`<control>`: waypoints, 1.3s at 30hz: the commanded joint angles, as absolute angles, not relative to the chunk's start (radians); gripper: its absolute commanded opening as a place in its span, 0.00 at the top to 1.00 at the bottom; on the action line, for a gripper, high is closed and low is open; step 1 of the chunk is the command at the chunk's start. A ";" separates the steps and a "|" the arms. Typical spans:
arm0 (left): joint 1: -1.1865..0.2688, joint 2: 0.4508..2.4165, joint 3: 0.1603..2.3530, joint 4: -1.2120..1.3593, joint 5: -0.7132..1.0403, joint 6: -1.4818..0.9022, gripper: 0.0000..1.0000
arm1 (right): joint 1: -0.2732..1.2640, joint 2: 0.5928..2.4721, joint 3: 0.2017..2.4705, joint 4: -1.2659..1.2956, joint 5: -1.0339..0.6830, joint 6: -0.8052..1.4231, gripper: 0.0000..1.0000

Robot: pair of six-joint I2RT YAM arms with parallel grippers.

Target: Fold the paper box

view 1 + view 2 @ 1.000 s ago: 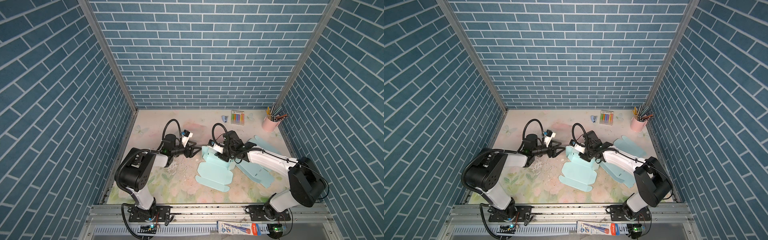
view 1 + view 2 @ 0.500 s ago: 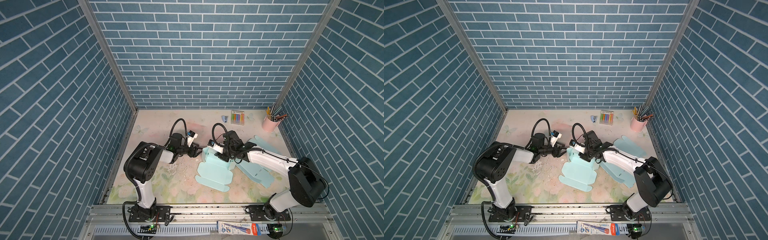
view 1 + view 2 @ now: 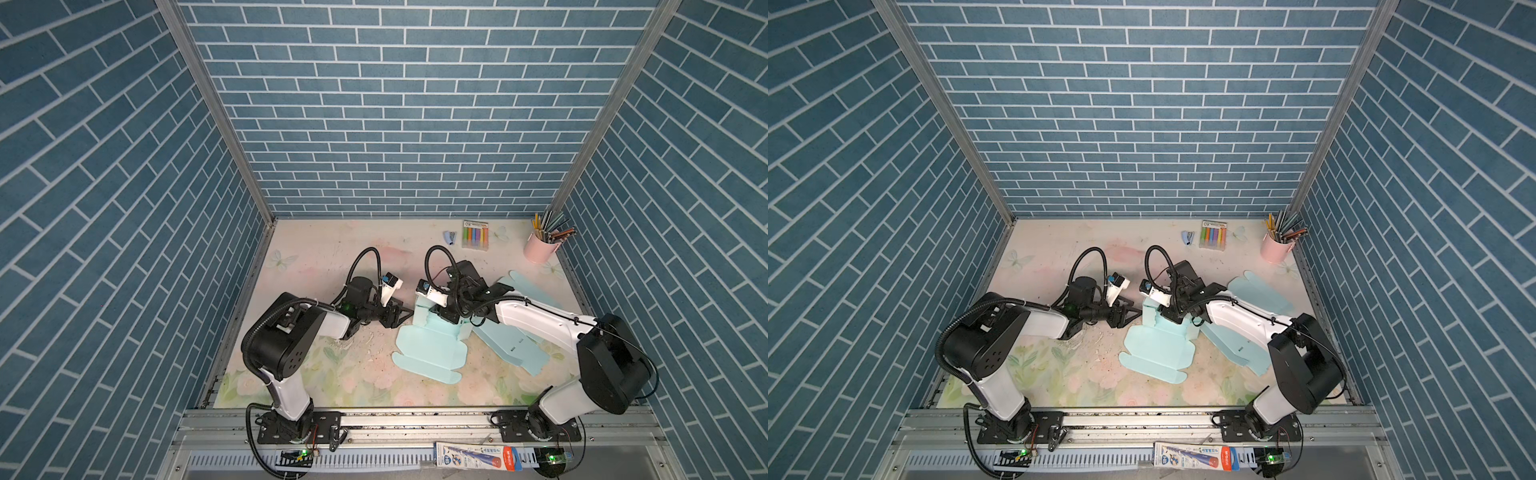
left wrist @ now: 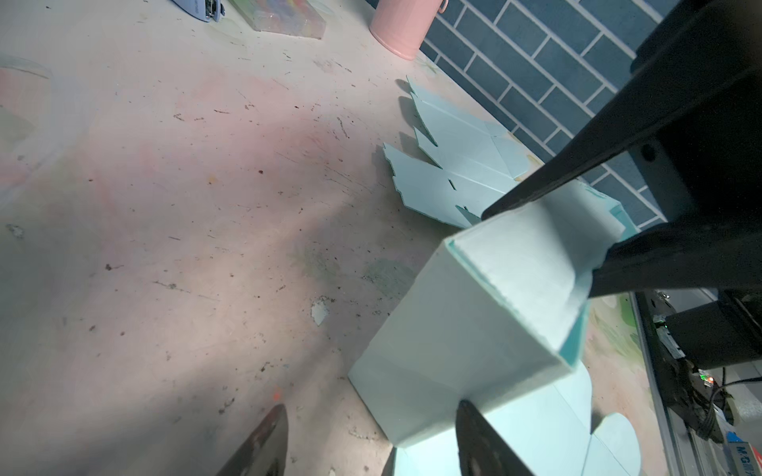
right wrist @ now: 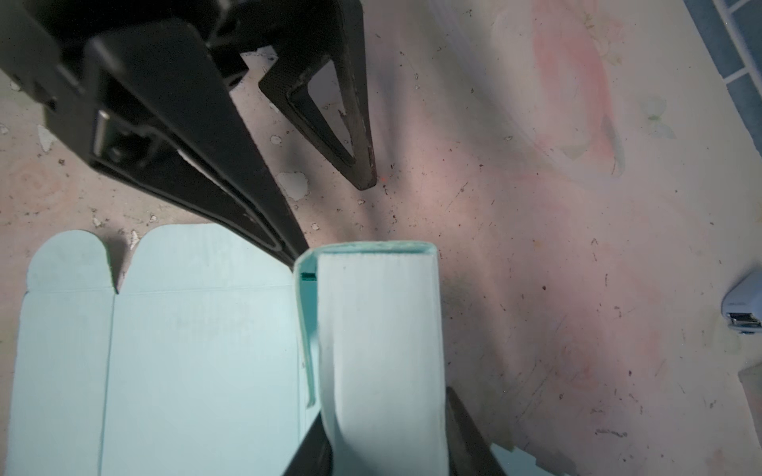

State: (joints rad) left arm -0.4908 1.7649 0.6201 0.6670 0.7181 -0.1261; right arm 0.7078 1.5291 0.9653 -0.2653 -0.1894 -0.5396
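Standing up near the middle of the table (image 3: pixel 324 257), one end of the pale blue paper box (image 3: pixel 432 353) is already creased into an upright wall, with a panel turned over its top edge so the wall looks doubled. The rest of the sheet lies flat toward the front of the table: the broad base panel and the rounded flaps (image 5: pixel 68 263) at its near end show no folds raised. By my reading only one wall is formed. The side walls, the opposite end and any tuck-in flaps are all left to do, so the job is in its early part.

The right gripper (image 5: pixel 385 408) pinches that folded-over wall from above, one finger on each face of it, clamping the doubled card. The left gripper (image 3: pixel 399 316) sits low beside the wall's outer corner with its jaws spread and nothing between them. One finger lies right at the corner, and whether it presses the card I cannot tell.

Further out, a second flat blank (image 3: pixel 511 349) of the same colour lies under the right arm. Against the back wall sit a small stapler (image 3: pixel 450 237), a marker pack (image 3: pixel 475 235) and a pink cup (image 3: pixel 538 249) of pencils, all well apart from the work.
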 commanded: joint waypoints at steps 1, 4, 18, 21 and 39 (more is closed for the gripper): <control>-0.526 1.743 0.603 0.674 0.749 -0.121 0.35 | 0.716 1.564 0.987 -0.293 -0.209 -0.569 0.68; -0.539 1.731 0.596 0.665 0.732 -0.114 0.35 | 0.720 1.564 0.985 -0.292 -0.209 -0.570 0.68; -0.553 1.737 0.610 0.685 0.691 -0.100 0.55 | 0.727 1.565 0.987 -0.297 -0.220 -0.574 0.68; -0.556 1.744 0.627 0.703 0.720 -0.111 0.69 | 0.730 1.559 0.979 -0.295 -0.205 -0.573 0.68; -0.621 1.744 0.669 0.744 0.431 -0.054 0.78 | 0.783 1.552 0.979 -0.324 -0.224 -0.530 0.68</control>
